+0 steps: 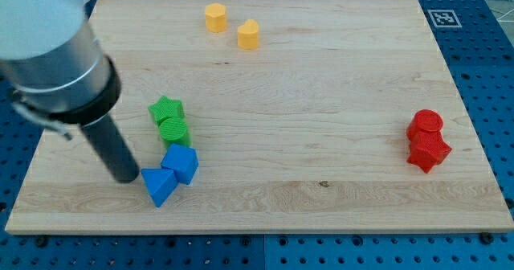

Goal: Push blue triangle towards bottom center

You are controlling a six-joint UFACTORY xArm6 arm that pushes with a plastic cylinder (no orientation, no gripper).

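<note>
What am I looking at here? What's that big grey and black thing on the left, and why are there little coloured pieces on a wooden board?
That is a robot arm ending in a plain dark rod. It holds nothing; it only pushes. Its tip rests on the wooden board, right beside the blue triangle, on the view's left of it. There is one camera, looking down at the board. Next to the triangle sits another blue block; above them are a green star and a green block. Two yellow blocks lie near the top, and two red blocks on the right.
</note>
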